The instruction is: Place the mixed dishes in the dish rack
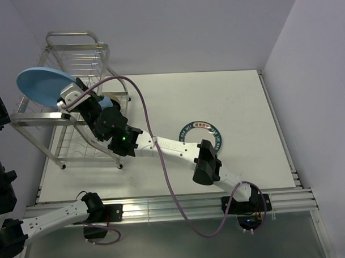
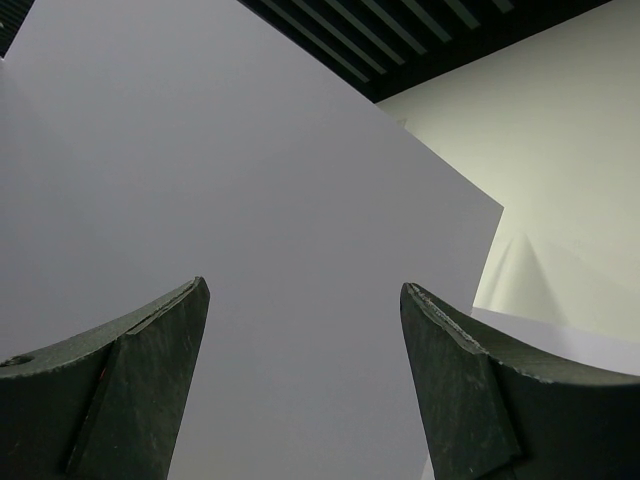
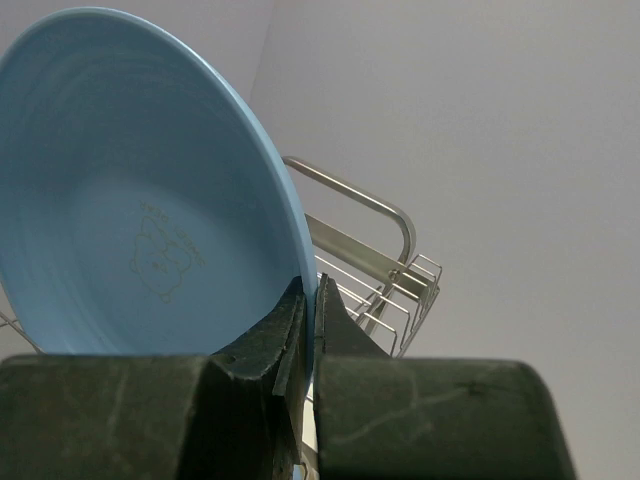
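Over the rack's [image 1: 73,48] left side, the right gripper [image 3: 312,300] pinches the rim of a pale blue plate [image 3: 130,200], ringed inside, with a faint line drawing at its centre. The left gripper [image 2: 303,290] stands spread wide.

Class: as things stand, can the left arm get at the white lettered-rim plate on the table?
Probably not cleanly: the right arm stretches diagonally between the left arm and the white lettered-rim plate, covering part of its rim.

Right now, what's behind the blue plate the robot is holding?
Behind the blue plate in the right gripper, some frame and wires of the dish rack show, then plain wall. The plate hides the rest.
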Robot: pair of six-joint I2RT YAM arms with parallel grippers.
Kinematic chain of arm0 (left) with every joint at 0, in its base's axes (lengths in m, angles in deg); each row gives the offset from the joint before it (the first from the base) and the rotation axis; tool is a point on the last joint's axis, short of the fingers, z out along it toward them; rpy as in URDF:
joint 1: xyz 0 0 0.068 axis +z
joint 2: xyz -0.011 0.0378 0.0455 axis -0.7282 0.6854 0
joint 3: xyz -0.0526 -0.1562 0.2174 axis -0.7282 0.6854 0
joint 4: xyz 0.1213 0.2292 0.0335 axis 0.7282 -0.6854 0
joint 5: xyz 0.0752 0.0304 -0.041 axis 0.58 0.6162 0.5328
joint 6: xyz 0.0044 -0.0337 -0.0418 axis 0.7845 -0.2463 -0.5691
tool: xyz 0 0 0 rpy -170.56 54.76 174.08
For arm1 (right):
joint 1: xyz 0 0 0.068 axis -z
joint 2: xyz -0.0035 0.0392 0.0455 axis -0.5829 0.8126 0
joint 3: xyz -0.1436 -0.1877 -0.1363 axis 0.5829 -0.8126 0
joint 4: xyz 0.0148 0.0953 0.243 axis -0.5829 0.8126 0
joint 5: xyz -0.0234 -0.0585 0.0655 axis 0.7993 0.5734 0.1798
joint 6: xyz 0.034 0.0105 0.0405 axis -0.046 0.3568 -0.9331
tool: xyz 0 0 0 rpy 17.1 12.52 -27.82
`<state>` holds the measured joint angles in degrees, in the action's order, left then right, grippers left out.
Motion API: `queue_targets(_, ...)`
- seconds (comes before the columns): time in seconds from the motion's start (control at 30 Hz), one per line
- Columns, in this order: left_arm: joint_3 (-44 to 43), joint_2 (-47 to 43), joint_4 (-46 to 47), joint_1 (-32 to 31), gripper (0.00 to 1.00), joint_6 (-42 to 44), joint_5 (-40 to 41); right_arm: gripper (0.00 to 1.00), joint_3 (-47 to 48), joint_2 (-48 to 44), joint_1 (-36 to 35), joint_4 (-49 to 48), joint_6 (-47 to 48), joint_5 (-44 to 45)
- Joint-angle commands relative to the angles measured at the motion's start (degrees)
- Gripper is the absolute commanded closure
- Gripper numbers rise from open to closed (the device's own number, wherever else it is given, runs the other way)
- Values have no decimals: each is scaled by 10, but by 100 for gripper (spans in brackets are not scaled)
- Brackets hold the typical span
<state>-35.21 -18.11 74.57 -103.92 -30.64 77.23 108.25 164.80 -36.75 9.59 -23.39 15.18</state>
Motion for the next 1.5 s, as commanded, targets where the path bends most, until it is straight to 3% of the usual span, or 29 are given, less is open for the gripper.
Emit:
queue_targets(0.0, -3, -7, 3, -2, 17, 3, 7, 100, -8, 8, 3, 6, 30, 35)
queue_targets(0.53, 1, -11, 6, -2, 17, 8, 8, 100, -37, 2, -2, -17, 34, 49)
queue_targets(0.77, 1, -12, 3, -2, 17, 11, 9, 78, -22, 16, -3, -9, 39, 37)
queue_targets(1.1, 0, -13, -1, -2, 17, 14, 10, 58, -1, 25, -1, -4, 28, 26)
queue_targets(1.27, 3, -13, 0, -2, 17, 15, 13, 39, -7, 14, 1, -13, 19, 30)
queue_targets(1.47, -1, -6, -14, -2, 16, 15, 19, 32, -35, -15, 0, -24, 1, 31)
